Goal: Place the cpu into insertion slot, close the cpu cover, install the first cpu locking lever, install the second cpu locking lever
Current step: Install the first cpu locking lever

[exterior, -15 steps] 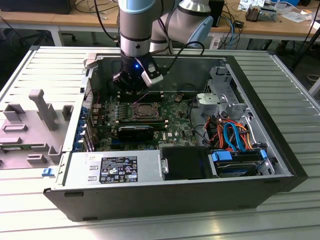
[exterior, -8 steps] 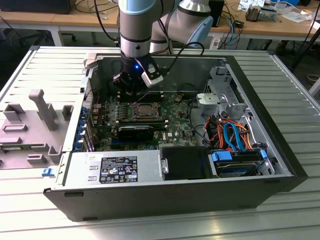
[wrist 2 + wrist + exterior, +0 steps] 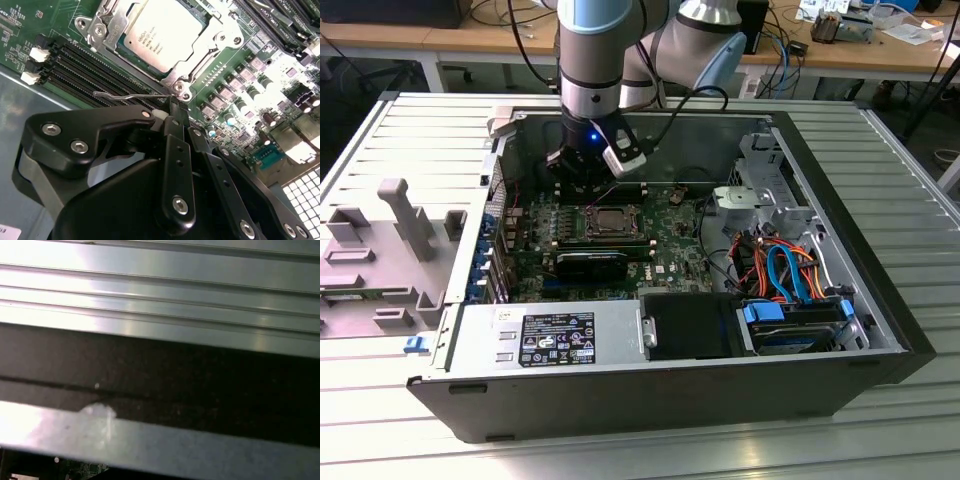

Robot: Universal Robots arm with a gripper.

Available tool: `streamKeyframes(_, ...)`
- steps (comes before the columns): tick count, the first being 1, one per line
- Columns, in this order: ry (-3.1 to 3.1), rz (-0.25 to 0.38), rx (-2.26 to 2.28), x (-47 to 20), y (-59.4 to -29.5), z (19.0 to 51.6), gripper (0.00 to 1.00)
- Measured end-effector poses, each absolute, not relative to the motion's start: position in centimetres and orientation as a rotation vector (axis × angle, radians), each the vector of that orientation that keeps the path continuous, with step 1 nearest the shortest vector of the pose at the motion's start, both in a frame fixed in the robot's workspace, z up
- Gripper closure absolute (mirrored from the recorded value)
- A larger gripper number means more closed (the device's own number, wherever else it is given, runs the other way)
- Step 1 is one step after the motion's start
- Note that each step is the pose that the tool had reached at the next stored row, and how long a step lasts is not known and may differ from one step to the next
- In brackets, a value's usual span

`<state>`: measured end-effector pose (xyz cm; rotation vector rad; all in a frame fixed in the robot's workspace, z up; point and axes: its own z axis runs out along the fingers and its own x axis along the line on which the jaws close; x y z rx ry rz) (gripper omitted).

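- Nearest to us in the second wrist view, the gripper (image 3: 170, 107) has its two black fingers pressed together, tips down at the corner of the socket and just against the thin wire locking lever (image 3: 131, 95) that lies out over the memory slots (image 3: 90, 67). We cannot tell whether the lever is pinched between the tips or only pushed by them.
- We judge the chief risk to be a slip: the wire is thin and springy, and if it skates off the tips it could snap back, or the tips could drive into the memory slots or the small components beside the socket.
- A second risk, as we read it, is the lever missing its retaining hook and leaving the cpu cover (image 3: 102, 27) unclamped.
- Just beyond the tips, the cpu (image 3: 162, 30) sits flat in its insertion slot: a dull silver-grey square with printed text on top, framed by the silver cover, which lies closed around it.
- Farther off, in the exterior view, the gripper (image 3: 588, 172) hangs inside the open computer case (image 3: 880, 300), directly behind the cpu (image 3: 610, 220) on the green motherboard (image 3: 670, 255).
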<state>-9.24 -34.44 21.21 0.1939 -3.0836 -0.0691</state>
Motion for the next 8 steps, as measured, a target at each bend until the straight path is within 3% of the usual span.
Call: streamKeyframes(8, -3.083, -0.059, 0.204, -8.57, -34.34, 21.04, 0.89)
